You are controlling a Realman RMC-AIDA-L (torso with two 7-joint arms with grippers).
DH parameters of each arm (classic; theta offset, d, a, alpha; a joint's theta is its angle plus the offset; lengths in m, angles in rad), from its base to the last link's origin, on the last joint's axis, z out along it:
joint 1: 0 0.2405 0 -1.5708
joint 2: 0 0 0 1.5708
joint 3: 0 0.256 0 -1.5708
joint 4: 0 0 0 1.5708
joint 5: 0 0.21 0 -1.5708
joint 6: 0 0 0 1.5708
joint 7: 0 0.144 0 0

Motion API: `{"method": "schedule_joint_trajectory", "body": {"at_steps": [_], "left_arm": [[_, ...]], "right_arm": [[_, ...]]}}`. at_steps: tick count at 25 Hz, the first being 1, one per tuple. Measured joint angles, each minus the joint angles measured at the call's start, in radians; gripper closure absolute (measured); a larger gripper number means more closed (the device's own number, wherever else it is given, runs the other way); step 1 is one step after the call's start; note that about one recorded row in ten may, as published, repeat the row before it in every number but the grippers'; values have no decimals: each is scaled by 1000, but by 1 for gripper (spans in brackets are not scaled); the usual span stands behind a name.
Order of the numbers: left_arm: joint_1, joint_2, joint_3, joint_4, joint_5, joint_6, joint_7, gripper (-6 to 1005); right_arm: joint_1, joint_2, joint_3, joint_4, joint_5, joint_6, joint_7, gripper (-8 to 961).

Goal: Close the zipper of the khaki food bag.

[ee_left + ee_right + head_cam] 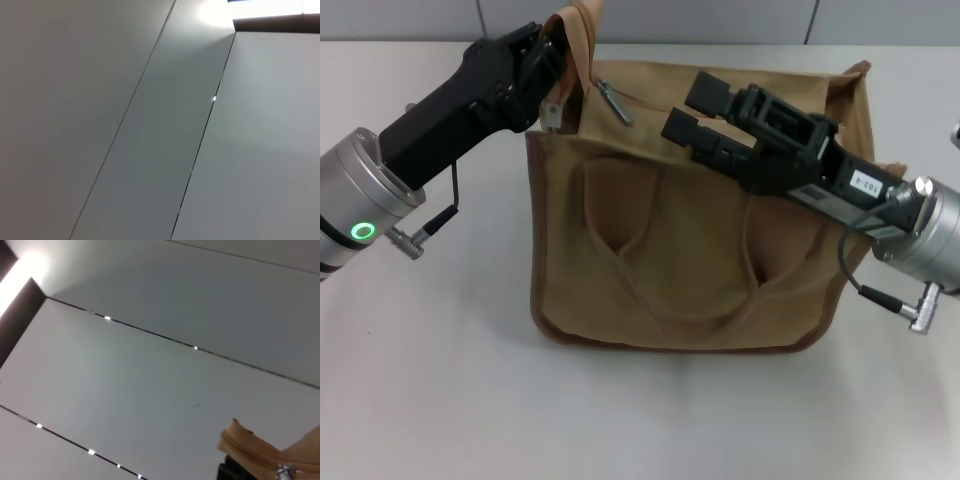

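Observation:
The khaki food bag (680,250) stands on the white table, its front handle hanging down its face. The zipper (655,101) runs along its top, with the silver pull tab (616,102) sticking up near the top's left end. My left gripper (558,62) reaches in from the left and is shut on the left end of the bag's zippered top, holding it up. My right gripper (686,108) comes from the right and hovers open over the top panel, just right of the pull tab and apart from it. The right wrist view shows the raised end of the bag's top.
The white table (440,380) surrounds the bag, with a grey panelled wall (720,20) behind it. Both wrist views look mostly at wall panels (150,125). The right arm's body lies over the bag's upper right part.

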Motion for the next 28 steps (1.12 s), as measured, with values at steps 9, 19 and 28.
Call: {"method": "schedule_joint_trajectory", "body": {"at_steps": [9,19,28], "left_arm": [[-8,0,0,9,-2,39,-23,967],[-54,0,1,9,-2,34,-36,965],[-72,0,7,8,1,8,-37,964]], "right_arm": [[15,0,-4,-41,0,83,69,217],[74,3,-1,-28,1,89,-101,216],[85,4,2,-24,3,94,-186,215]]}}
